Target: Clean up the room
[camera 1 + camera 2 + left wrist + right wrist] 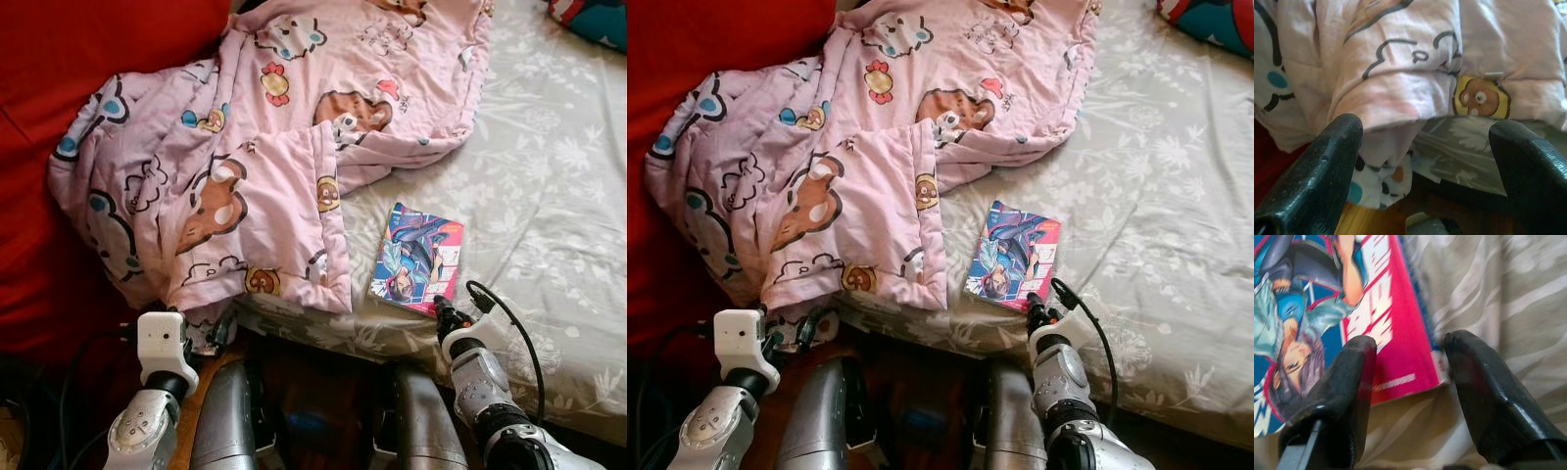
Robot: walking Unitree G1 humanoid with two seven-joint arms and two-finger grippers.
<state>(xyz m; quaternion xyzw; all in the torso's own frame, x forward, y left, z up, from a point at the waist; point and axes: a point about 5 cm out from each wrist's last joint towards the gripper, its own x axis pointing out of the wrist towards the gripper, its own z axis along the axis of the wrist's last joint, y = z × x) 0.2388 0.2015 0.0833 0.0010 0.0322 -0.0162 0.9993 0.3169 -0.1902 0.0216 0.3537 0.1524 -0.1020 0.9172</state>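
A pink cartoon-print blanket (265, 147) lies crumpled over the left part of the bed, and its lower edge hangs off the near side. A colourful comic book (416, 257) lies flat on the grey floral sheet (549, 196) just right of the blanket. My left gripper (1425, 142) is open at the blanket's hanging edge (1391, 103), with the fabric just beyond its fingertips. My right gripper (1410, 362) is open at the comic's near pink corner (1400, 357), which sits between the two fingers (1337, 387).
A red surface (59, 59) runs along the left of the bed. A teal and red pillow (598, 18) lies at the far right corner. My legs (230, 411) stand against the bed's near edge, and a black cable (509, 323) loops off the right wrist.
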